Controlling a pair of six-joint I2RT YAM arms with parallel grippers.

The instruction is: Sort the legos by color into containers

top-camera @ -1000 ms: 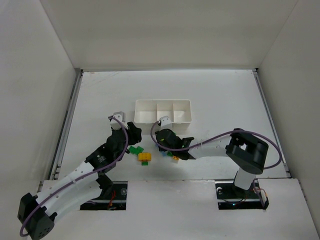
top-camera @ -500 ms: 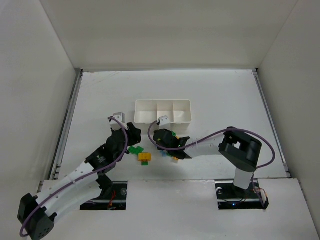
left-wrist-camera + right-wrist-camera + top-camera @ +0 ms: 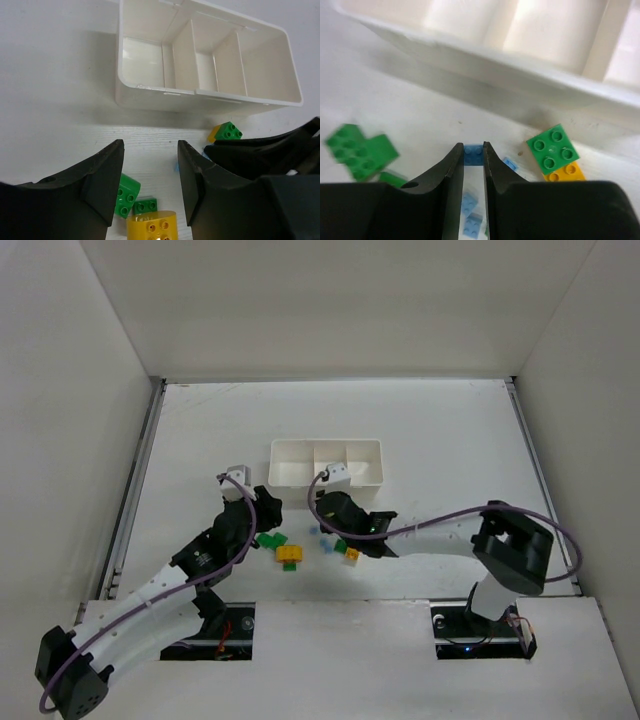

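Note:
The white three-compartment tray (image 3: pixel 326 444) stands mid-table; no brick shows inside it in the left wrist view (image 3: pixel 150 95). My right gripper (image 3: pixel 473 149) is shut on a small blue brick (image 3: pixel 473 155), held above the table just short of the tray wall (image 3: pixel 470 65); in the top view the gripper (image 3: pixel 325 503) is in front of the tray. My left gripper (image 3: pixel 150 150) is open and empty, hovering over two green bricks (image 3: pixel 126 194) and a yellow brick (image 3: pixel 151 225). In the top view the left gripper (image 3: pixel 262 512) is left of the right one.
A green-on-yellow brick (image 3: pixel 553 152) lies right of my right fingers, also in the top view (image 3: pixel 346 550). Loose blue bricks (image 3: pixel 470 202) lie under the right gripper. A green cluster (image 3: pixel 360 150) lies to its left. White walls enclose the table.
My right gripper has moved slightly toward the tray with the blue brick, uncovering the green-on-yellow brick and loose blue ones; its elbow swung right. The left arm has not moved.

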